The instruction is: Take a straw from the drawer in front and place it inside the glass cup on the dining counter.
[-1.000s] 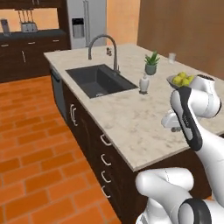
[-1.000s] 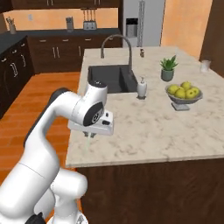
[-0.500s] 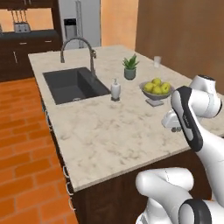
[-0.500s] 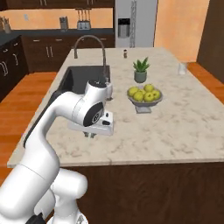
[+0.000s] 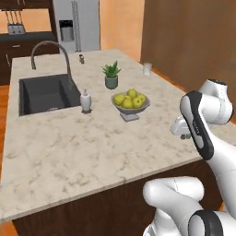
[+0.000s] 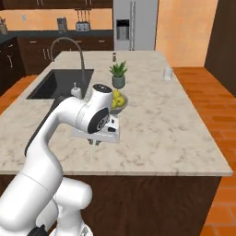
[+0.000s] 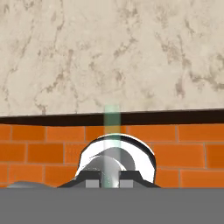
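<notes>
My gripper (image 6: 95,140) hangs over the near edge of the dining counter (image 6: 161,120), shut on the straw (image 6: 93,153), a thin pale stick pointing down from the fingers. In the hand view the straw (image 7: 111,117) rises between the fingertips, over the counter's edge (image 7: 109,57) and the brick floor. In the left base view the hand (image 5: 180,127) sits at the right, by the counter (image 5: 92,147). The glass cup (image 5: 147,69) (image 6: 168,73) stands upright at the far right of the counter, well beyond the gripper. The drawer is out of view.
A bowl of yellow-green fruit (image 5: 130,102) (image 6: 118,98) stands mid-counter, just beyond the hand. Behind it is a potted plant (image 5: 111,75) (image 6: 118,73). A soap bottle (image 5: 85,101), a dark sink (image 5: 44,92) and an arched faucet (image 5: 50,50) lie to the left.
The whole picture has slid left: the base has driven to the right along the island. The arm keeps its pose, with the straw still in the gripper.
</notes>
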Robot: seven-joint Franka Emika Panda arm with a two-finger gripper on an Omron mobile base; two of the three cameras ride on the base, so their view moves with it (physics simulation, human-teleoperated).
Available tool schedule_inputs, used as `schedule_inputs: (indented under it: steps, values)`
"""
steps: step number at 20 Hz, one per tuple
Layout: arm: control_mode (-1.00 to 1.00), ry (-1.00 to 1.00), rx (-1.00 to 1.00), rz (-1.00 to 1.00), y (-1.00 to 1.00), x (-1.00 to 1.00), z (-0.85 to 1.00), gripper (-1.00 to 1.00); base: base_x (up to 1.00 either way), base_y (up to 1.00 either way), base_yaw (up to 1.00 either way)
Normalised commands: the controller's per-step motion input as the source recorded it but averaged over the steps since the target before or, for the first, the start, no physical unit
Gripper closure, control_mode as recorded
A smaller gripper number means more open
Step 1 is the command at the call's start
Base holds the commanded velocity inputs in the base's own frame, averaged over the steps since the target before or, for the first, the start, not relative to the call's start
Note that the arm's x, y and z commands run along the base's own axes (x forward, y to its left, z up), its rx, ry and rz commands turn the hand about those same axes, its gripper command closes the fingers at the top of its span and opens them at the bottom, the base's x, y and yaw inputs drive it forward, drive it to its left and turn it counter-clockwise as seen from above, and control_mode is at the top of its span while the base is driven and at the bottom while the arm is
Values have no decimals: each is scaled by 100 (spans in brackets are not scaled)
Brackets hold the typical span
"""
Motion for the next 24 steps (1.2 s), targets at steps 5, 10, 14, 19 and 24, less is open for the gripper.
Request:
schedule_inputs:
  steps: [5,10,14,19,24]
  values:
    - [100,0,0,0,0,0,0,100,0,-100,15]
    - [100,0,0,0,0,0,0,100,0,-100,15]
    - [100,0,0,0,0,0,0,100,1,-100,19]
    - [100,0,0,0,0,0,0,100,10,-100,24]
    - [100,0,0,0,0,0,0,100,19,-100,34]
